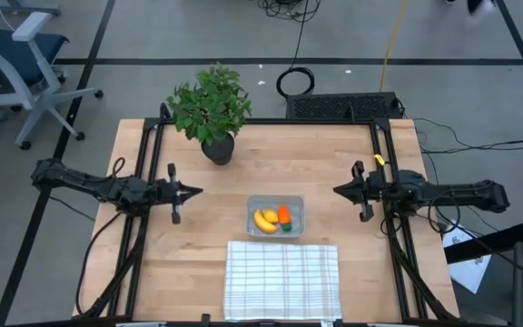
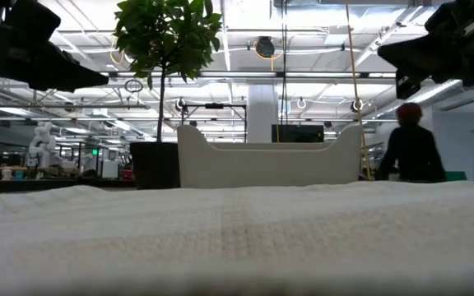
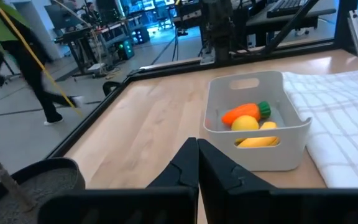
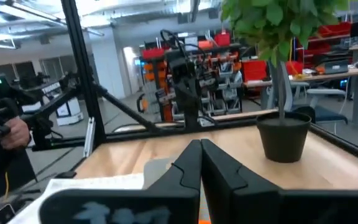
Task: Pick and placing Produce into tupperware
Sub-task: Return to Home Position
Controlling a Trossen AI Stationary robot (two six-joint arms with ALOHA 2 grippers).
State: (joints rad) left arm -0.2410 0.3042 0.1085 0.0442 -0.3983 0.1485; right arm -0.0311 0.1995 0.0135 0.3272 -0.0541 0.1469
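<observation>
Currently L gripper [image 1: 196, 191] fingers pressed together, empty, over table's left; R gripper [image 1: 337, 190] likewise, on the right. Betw. them, well apart from both: tupperware [image 1: 275, 198] w/ carrot [image 3: 241, 114], lemon [image 3: 246, 123], banana [image 3: 257, 142] inside. Checked cloth [image 1: 282, 280] just beside it.

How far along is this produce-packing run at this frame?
Done: the carrot, lemon and banana all lie inside the gray container, beside the checked cloth. In hand: nothing; the left gripper and right gripper are shut and empty, out at either side of the container. Left: no produce lies outside it, so seemingly only parking the arms.
</observation>
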